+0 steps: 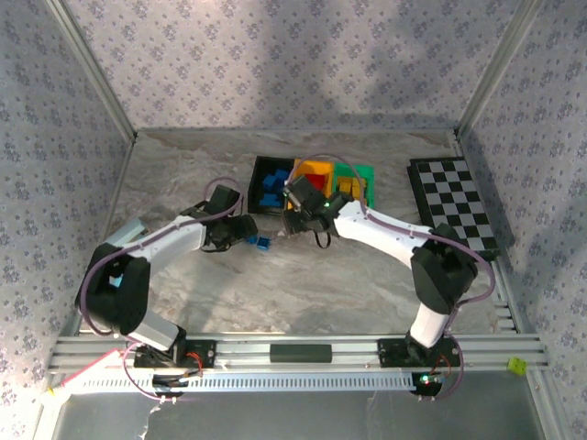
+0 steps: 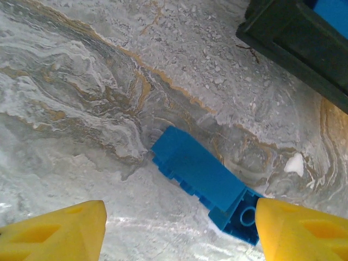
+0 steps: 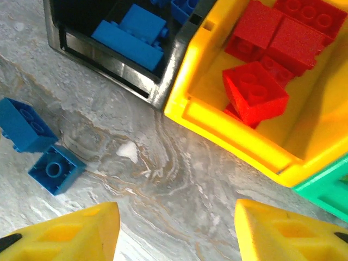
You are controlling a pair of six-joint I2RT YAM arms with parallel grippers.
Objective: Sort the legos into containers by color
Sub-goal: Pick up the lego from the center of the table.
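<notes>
Yellow fingertips (image 2: pixel 54 231) of the left pincer (image 2: pixel 180 220) fill the bottom corners of the left wrist view, standing apart and gripping nothing. Between them, on the marbled table (image 2: pixel 81 81), lie two loose blue bricks (image 2: pixel 198 171). A long one slants from the centre toward the lower right. A small one (round hole facing up) sits at its lower end, just beside the right-hand fingertip; whether they touch I cannot tell. A corner of the black bin (image 2: pixel 293 38) sits at the upper right of that frame, apart from both bricks.

Sorting looks nearly finished. In the right wrist view the black bin at upper left holds sorted blue pieces (image 3: pixel 130 38). The yellow bin (image 3: pixel 228 128) at upper right holds red bricks (image 3: pixel 255 89), and a corner of the green bin (image 3: pixel 326 187) shows at the right edge. In the top view what look like yellow pieces (image 1: pixel 347 188) lie inside it. I find no other pieces outside the bins besides the two loose blue bricks, which lie just below the black bin near the middle of the top view. By my judgement, what remains is getting those two into the black bin.

The right pincer (image 3: pixel 176 217) has its fingers apart with bare table between them. The loose blue bricks lie at the left edge of its view, outside its span.
</notes>
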